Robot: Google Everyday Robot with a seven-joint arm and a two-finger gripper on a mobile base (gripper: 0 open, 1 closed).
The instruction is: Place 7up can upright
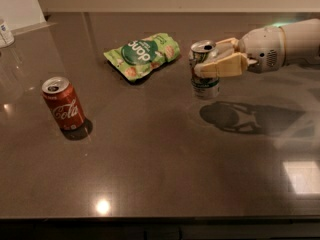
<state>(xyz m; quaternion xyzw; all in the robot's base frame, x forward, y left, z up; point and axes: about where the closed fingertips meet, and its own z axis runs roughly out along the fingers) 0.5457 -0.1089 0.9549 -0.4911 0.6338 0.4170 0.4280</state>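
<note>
The 7up can [204, 81], silver-white with green lettering, is nearly upright over the middle right of the dark table [160, 174]. My gripper [212, 59] comes in from the right and is shut on the can's upper part, its cream fingers [225, 65] wrapped around it. The can's open top faces up. Its bottom is held clear above the table surface.
A red Coca-Cola can [63, 103] stands upright at the left. A green snack pouch [142, 54] lies flat behind and left of the 7up can. A white container [5, 32] sits at the far left edge. My arm's shadow falls right of the can.
</note>
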